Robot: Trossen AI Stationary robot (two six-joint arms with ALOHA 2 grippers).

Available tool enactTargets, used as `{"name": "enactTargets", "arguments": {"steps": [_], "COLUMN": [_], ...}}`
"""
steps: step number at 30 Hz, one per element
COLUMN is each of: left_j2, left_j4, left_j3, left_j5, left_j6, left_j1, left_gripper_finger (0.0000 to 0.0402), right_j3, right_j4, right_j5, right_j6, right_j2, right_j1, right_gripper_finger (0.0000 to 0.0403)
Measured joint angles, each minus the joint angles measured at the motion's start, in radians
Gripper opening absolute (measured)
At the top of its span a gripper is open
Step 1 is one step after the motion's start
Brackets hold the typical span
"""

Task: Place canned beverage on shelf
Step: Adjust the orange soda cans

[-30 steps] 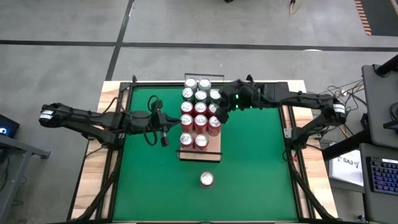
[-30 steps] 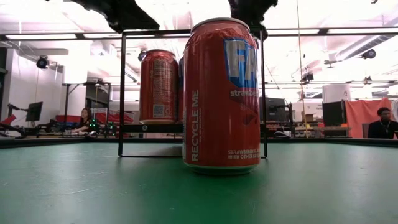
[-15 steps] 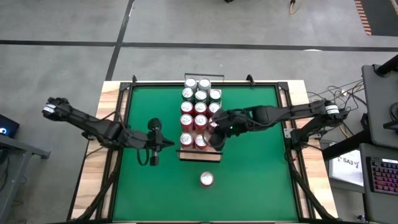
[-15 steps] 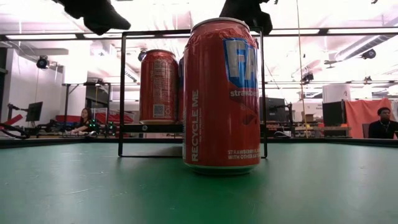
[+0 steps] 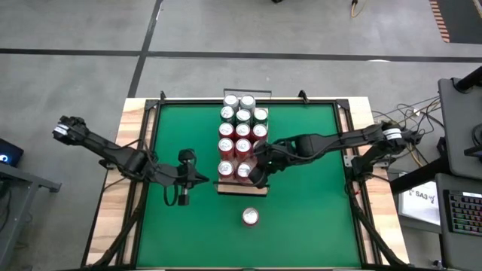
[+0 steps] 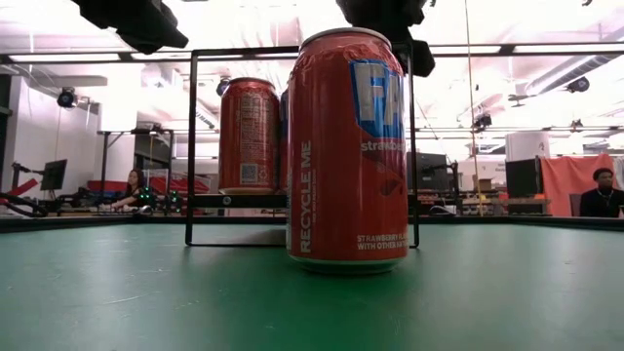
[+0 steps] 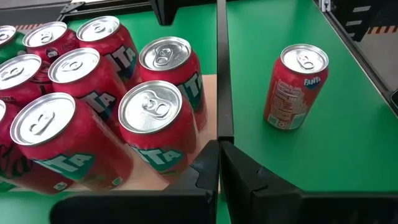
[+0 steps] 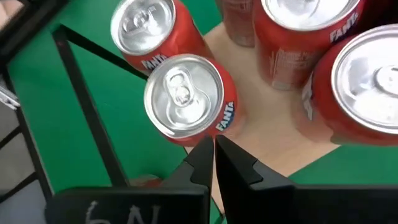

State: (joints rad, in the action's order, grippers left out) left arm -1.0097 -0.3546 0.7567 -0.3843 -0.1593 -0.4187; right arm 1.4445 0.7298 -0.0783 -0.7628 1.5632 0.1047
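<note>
Red and alone, the loose can [image 5: 250, 217] stands upright on the green mat [image 5: 309, 188], just off the near short end of the shelf [image 5: 242, 187], on the side away from the rows of cans [image 5: 239, 132] that already crowd the pale wood board. It is not held by anything.

Neither arm is at it. The right gripper [image 5: 254, 176] hangs over the near corner of the shelf, its fingers [image 8: 205, 158] pressed together with nothing between them, right above one of the stored cans [image 8: 184, 98]. The left gripper [image 5: 183, 193] hovers off the shelf's long side, fingers [image 7: 214, 168] likewise closed and empty, with the lone can [image 7: 295, 86] well apart from them beyond the black end rail [image 7: 221, 68].

The main risk I see is with the right arm: it sits low over the packed cans, and if it swings out toward the loose can without lifting, the closed fingers could clip a can top or the rail and topple a row. A second risk is the grasp itself; the fingers must open before descending, or they will strike the lid and knock the can over. Free board at the near end looks narrow, though the arm partly hides it, so setting the can down may nudge its neighbours.
</note>
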Motion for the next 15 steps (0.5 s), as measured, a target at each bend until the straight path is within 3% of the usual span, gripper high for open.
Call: {"name": "enactTargets", "arguments": {"steps": [15], "left_j2": [-0.005], "left_j4": [-0.003], "left_j3": [0.0], "left_j5": [-0.002], "left_j6": [-0.011], "left_j1": [0.0], "left_gripper_finger": [0.0], "right_j3": [0.0], "right_j4": [-0.002], "right_j5": [-0.007], "right_j6": [0.006], "right_j2": [0.026], "right_j1": [0.0], "right_gripper_finger": [0.0009]}}
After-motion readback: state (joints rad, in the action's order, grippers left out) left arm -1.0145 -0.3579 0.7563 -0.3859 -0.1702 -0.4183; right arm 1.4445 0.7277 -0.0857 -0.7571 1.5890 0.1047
